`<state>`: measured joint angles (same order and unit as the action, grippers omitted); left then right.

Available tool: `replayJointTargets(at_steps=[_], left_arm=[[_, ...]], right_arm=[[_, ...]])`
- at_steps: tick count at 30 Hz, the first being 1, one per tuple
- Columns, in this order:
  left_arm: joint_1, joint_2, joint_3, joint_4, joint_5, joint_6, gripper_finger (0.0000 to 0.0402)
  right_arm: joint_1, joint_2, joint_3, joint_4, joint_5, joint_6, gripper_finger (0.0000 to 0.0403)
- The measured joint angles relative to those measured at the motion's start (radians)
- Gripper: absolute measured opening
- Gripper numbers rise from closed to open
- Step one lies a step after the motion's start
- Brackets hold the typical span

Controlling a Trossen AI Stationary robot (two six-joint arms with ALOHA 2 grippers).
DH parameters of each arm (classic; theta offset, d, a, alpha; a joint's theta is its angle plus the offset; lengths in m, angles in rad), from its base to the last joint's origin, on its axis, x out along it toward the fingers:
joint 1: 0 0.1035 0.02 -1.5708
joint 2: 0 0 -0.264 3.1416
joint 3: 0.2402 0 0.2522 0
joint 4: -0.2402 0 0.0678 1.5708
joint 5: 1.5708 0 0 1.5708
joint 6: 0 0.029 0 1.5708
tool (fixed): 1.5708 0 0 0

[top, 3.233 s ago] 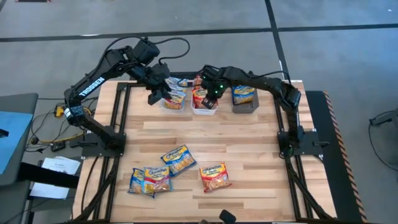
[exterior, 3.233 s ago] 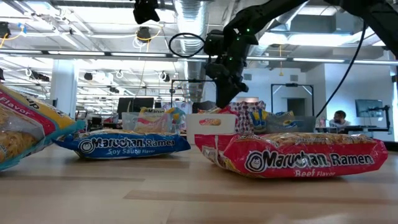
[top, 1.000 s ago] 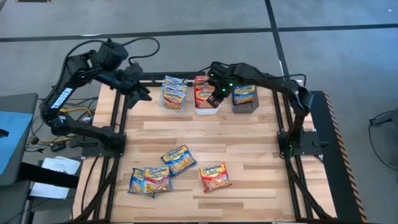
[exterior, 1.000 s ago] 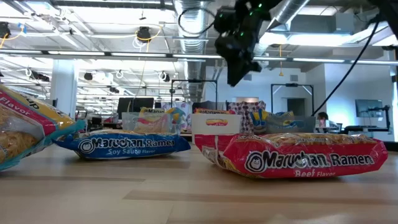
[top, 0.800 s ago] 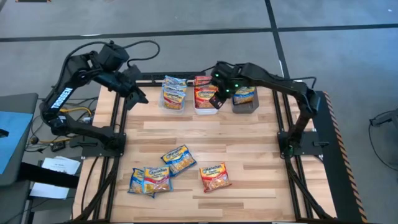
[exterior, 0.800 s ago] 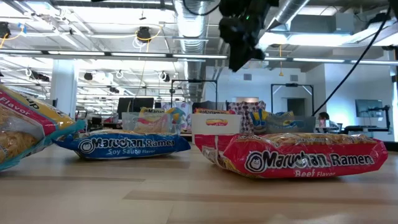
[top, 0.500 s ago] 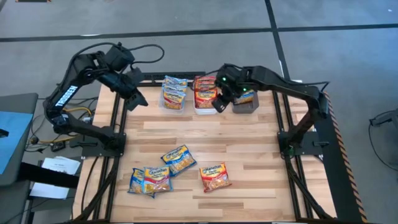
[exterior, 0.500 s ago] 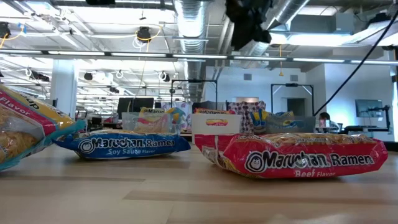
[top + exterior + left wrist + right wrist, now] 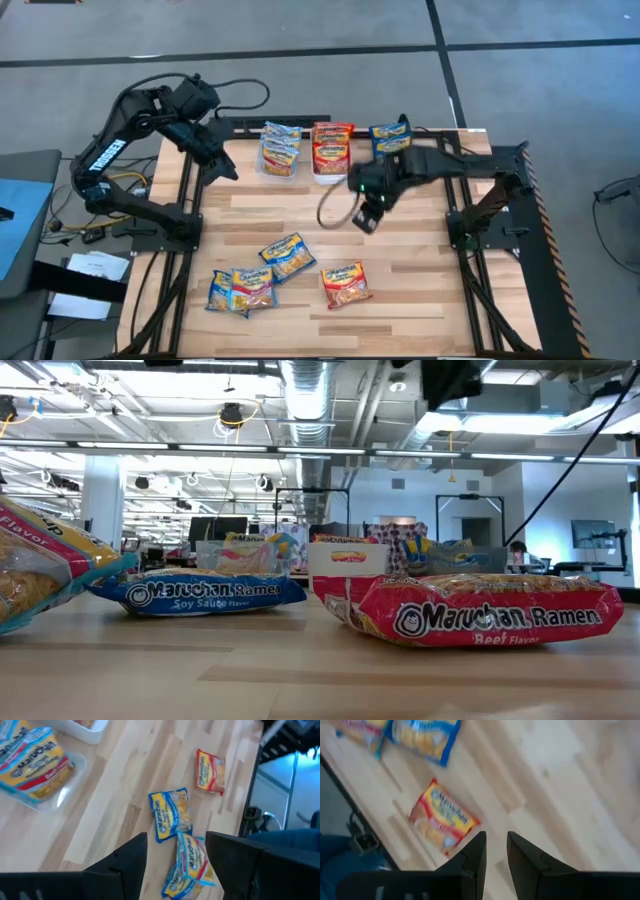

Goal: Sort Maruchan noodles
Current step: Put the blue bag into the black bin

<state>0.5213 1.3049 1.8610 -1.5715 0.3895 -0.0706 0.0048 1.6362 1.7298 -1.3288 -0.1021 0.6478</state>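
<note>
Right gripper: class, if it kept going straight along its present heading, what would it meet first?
Probably the red-accented Maruchan packet, lying alone on the table just ahead of the right gripper; depth is unclear, so it may reach bare wood first.

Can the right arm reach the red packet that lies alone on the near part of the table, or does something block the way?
Probably yes. The right pincer hangs empty over bare wood, its fingers slightly apart. The red packet lies flat just beyond it, with nothing between them.
</note>
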Motion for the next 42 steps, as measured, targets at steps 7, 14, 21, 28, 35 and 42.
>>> replayJointTargets(at_steps=[7, 14, 21, 28, 35, 42], left_arm=[[-0.183, -0.011, 0.0, 0.024, -0.183, -0.051, 0.0188], [-0.389, -0.011, 0.0, 0.082, -0.288, -0.144, 0.0188], [-0.548, -0.01, 0.0, 0.081, -0.412, -0.192, 0.0188], [-0.632, -0.034, -0.132, 0.203, -0.434, -0.21, 0.0188], [-0.643, -0.091, -0.5, 0.511, -0.436, -0.215, 0.0188], [-0.62, -0.092, -0.706, 0.79, -0.457, -0.241, 0.0188]], right_arm=[[0.191, -0.005, -0.091, -0.01, 0.084, 0.163, 0.0102], [0.338, -0.005, -0.19, -0.01, 0.137, 0.386, 0.0102], [0.46, -0.004, -0.263, 0.008, 0.135, 0.567, 0.0102], [0.568, -0.004, -0.301, 0.018, 0.128, 0.722, 0.0102], [0.626, -0.026, -0.3, -0.053, 0.179, 0.825, 0.0102], [0.633, -0.072, -0.301, -0.063, 0.213, 0.843, 0.0102]])
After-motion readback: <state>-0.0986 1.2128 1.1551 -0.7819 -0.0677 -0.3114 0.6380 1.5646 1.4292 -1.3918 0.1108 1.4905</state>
